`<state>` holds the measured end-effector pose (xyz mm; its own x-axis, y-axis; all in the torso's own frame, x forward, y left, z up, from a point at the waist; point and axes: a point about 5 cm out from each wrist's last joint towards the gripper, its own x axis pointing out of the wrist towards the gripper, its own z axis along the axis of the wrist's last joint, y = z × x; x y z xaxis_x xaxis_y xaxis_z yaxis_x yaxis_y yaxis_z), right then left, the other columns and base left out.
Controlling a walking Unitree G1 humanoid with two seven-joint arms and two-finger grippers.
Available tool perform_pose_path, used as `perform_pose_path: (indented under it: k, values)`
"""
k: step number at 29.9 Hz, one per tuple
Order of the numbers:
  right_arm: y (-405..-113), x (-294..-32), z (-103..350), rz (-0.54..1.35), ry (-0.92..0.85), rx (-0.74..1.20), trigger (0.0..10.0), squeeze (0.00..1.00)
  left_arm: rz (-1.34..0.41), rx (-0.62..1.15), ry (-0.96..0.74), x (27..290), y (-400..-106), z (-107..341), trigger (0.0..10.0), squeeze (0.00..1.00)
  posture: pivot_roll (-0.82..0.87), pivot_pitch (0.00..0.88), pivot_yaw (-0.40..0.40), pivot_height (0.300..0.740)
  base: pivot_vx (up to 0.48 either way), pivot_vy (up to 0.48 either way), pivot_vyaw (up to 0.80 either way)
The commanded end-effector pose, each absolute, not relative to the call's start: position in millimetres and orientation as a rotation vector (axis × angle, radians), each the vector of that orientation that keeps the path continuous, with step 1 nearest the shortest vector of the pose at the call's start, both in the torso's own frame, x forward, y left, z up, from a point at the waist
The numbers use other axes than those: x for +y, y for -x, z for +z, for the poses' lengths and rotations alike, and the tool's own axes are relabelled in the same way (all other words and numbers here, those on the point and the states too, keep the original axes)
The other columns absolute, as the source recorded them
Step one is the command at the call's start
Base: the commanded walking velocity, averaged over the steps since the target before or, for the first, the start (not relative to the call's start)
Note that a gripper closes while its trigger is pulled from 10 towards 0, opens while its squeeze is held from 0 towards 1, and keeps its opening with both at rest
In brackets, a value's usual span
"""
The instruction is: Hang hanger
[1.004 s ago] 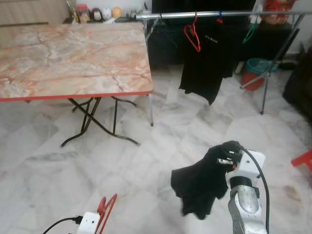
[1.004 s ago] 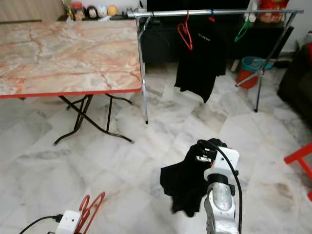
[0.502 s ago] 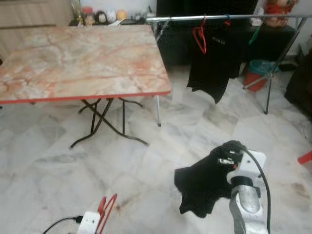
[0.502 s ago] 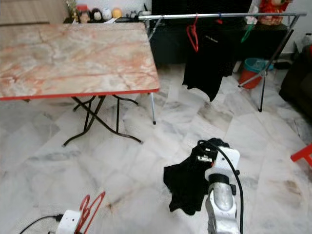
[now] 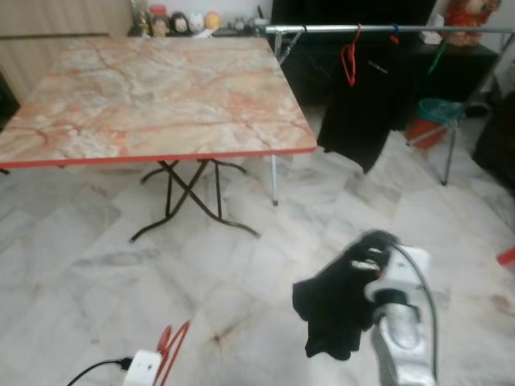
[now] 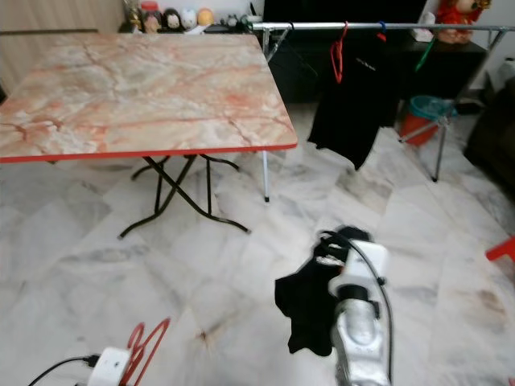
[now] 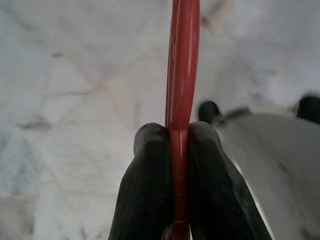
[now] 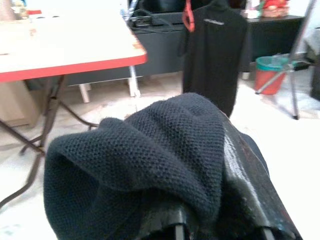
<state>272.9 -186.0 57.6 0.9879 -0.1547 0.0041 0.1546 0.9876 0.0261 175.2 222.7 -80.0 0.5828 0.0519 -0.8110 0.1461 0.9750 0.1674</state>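
Note:
My left gripper (image 7: 176,145) is shut on a red plastic hanger (image 7: 182,65), which sticks up low at the left (image 5: 171,351). My right gripper (image 5: 372,259) is shut on a black knitted garment (image 5: 334,301) that droops from it above the floor; the cloth (image 8: 150,145) covers the fingers. Far ahead a metal clothes rail (image 5: 378,29) carries a black shirt (image 5: 368,100), a bare red hanger (image 5: 348,56) and a green hanger (image 5: 437,55).
A marble-topped folding table (image 5: 161,92) with a red edge stands ahead on the left, its crossed legs (image 5: 189,201) on the marble floor. A red bin with a teal top (image 5: 430,121) sits behind the rail. A red object (image 5: 507,257) lies at the right edge.
The whole picture has shifted right, so the camera has turned left. The table and rail now sit further right in view. Both grippers keep their holds.

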Motion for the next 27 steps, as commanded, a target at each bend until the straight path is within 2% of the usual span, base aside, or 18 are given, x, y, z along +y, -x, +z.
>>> perform_pose_path:
  k: [1,9,15,27]
  values:
    - [-274.5,-191.5,65.1,-0.164,-0.012,-0.042,10.0,0.00,-0.074,0.989,-0.222,216.7,-165.0,-86.2,10.0,0.00,0.03,0.048,-0.045,0.740,0.000,0.322,0.76]
    - [-274.8,-190.6,64.7,-0.157,-0.016,-0.041,10.0,0.00,-0.074,0.993,-0.218,214.2,-163.9,-87.3,10.0,0.00,0.03,0.049,-0.046,0.740,0.000,0.322,0.74]
    - [-274.6,-191.0,64.1,-0.165,-0.033,-0.040,10.0,0.00,-0.074,0.996,-0.222,212.7,-162.2,-88.3,10.0,0.00,0.03,0.050,-0.046,0.740,0.000,0.301,0.00]
    - [-275.4,-193.4,65.6,-0.186,-0.040,-0.052,10.0,0.00,-0.062,0.971,-0.196,218.4,-164.9,-85.4,10.0,0.00,0.04,0.051,-0.046,0.740,0.000,0.000,0.00]
